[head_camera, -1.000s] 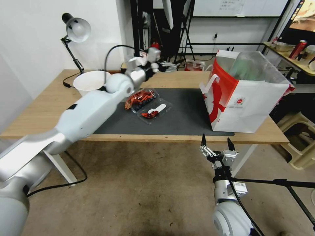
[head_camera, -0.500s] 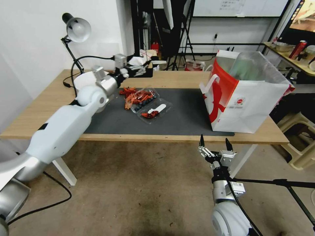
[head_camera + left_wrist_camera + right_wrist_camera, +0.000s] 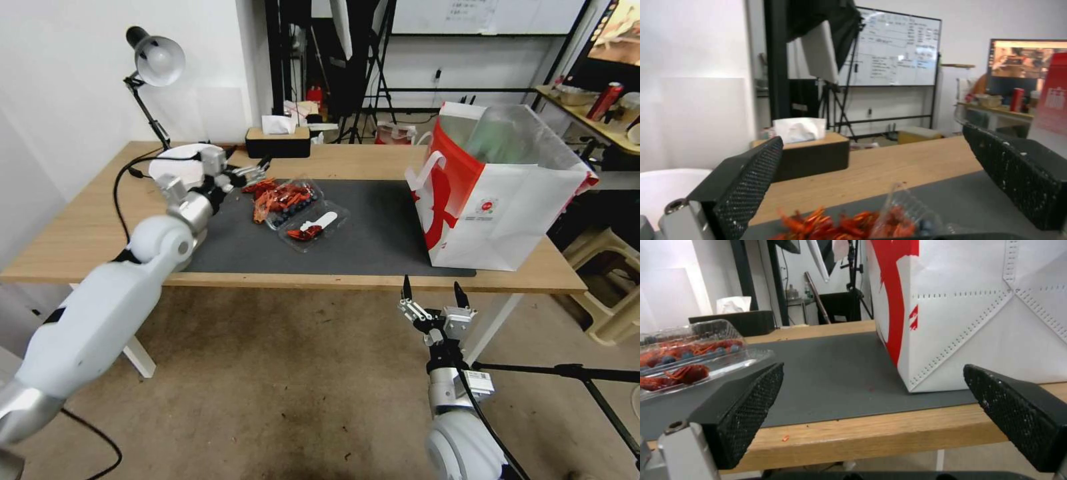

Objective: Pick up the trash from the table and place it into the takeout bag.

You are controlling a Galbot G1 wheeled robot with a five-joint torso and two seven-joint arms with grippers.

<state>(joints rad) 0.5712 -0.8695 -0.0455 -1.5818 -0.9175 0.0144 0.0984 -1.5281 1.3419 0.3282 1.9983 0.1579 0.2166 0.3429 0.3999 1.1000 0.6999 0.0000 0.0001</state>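
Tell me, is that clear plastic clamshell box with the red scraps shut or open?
Open. The clear plastic clamshell box lies spread flat on the dark grey mat, red scraps heaped in one half, a white spoon in the other.

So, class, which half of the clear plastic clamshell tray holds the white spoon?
The near half, closer to the robot, nearly bare apart from one red scrap; the far half is heaped with red shells.

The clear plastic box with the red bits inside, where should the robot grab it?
Probably by the raised rim of its deeper half: the clear plastic box lies open on the dark mat, so that thin wall stands up to pinch. Come from the robot's left, where the open left gripper hovers beside it. The right gripper hangs open just in front of the table's near edge.
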